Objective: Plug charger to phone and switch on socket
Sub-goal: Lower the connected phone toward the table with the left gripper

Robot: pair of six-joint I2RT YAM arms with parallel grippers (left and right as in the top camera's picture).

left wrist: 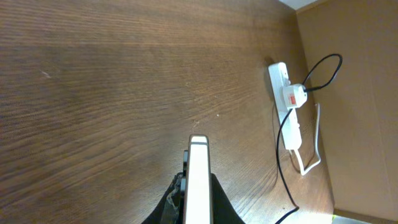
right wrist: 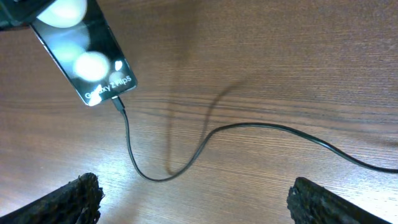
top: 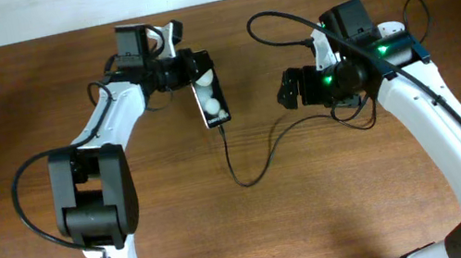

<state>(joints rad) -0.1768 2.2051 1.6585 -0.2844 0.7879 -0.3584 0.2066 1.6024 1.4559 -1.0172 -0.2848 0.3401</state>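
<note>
Left gripper (top: 192, 68) pinching phone (top: 212, 104) at one end. Charger (top: 252, 174) tip sits in the phone's other end. Right gripper (top: 290, 91) spread wide, holding nothing.

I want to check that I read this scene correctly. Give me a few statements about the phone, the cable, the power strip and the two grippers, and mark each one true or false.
1. The plug tip of the thin black cable sits in the lettered end of the glossy black phone. True.
2. The left gripper holds the phone by its edges. True.
3. The right gripper is shut on the cable. False: its fingers stand wide apart, and the cable lies on the wooden table, touching neither finger.
4. The white adapter block lies on the table apart from the white power strip. False: it sits plugged into the strip.
</note>
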